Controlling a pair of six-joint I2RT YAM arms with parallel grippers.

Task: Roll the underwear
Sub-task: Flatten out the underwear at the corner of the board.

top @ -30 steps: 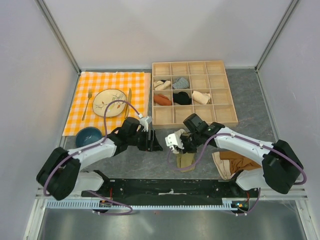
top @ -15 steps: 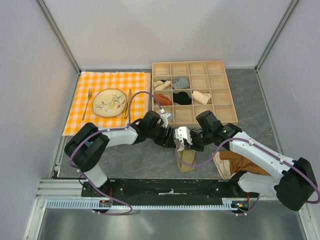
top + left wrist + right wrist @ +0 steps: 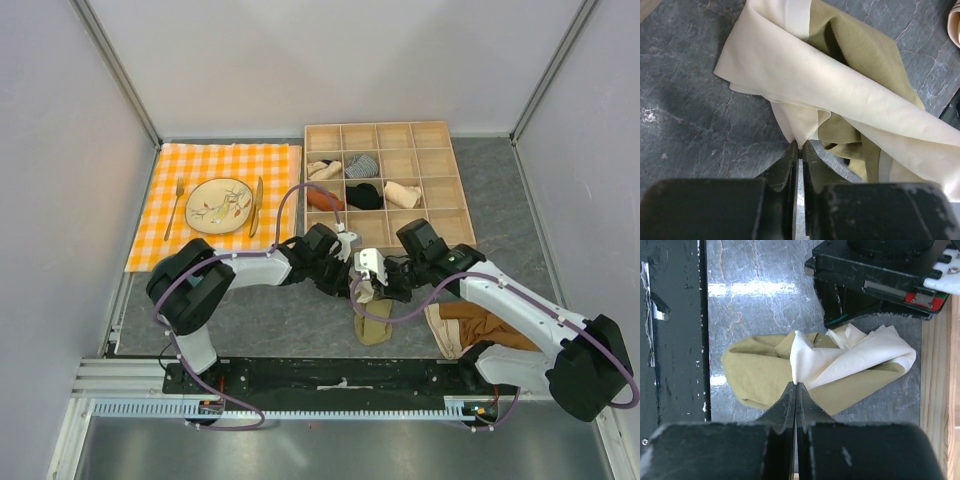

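The underwear is a bunched heap of olive fabric with a pale cream band, lying on the grey table between the two arms. My left gripper reaches in from the left. In the left wrist view, my left gripper is shut on a fold of the cream band of the underwear. My right gripper comes in from the right. Seen from the right wrist, my right gripper is shut on the cream band where it meets the olive part of the underwear. Both pinch points lie close together.
A wooden grid box holding several rolled garments stands just behind the grippers. A rust-brown garment lies by the right arm's base. An orange checked cloth with a plate, fork and knife lies at the left.
My left arm has moved a short way right to the underwear and its jaws have shut on the cream band. My right gripper stayed shut on the fabric and shifted slightly right.
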